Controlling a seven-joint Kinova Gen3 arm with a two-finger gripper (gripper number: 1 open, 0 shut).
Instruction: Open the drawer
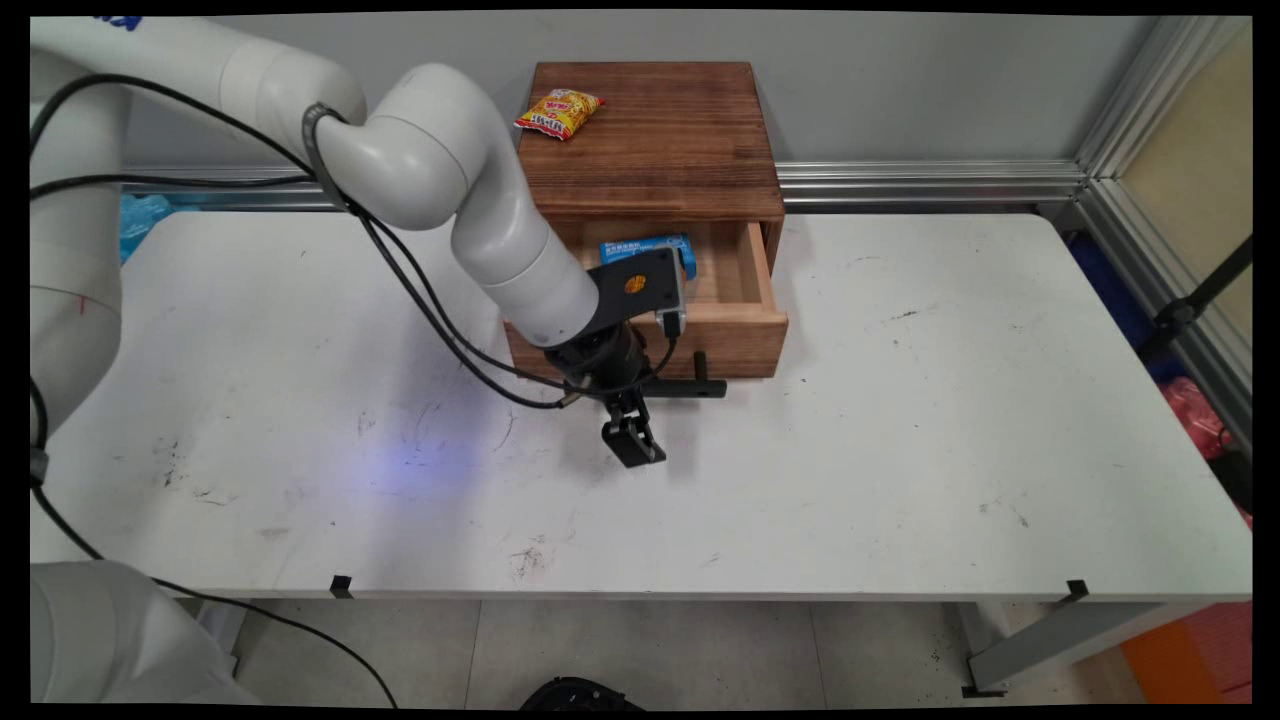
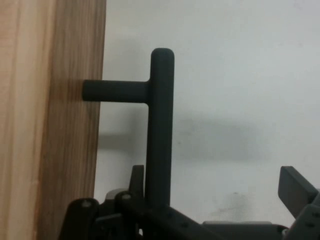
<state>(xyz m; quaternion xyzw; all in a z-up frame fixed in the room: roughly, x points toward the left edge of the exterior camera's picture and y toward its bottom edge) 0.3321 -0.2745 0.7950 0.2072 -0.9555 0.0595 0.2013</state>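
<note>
A brown wooden box [image 1: 660, 140] stands at the back of the table, and its drawer [image 1: 745, 325] is pulled out. A blue packet [image 1: 640, 247] lies inside the drawer, partly hidden by my wrist. A yellow snack packet [image 1: 558, 112] rests on the box top. My black gripper [image 1: 635, 443] hangs just in front of the drawer's black T-bar handle [image 1: 690, 388], close above the table. In the hand view the gripper [image 2: 217, 187] is open. The handle bar [image 2: 161, 125] stands between the fingers, hard against the left one, while the right finger [image 2: 296, 189] is well apart.
The white table [image 1: 900, 450] stretches wide to the right and front of the box. Black cables [image 1: 430, 300] hang from the arm left of the drawer. The drawer front [image 2: 50, 120] fills the hand view's left side.
</note>
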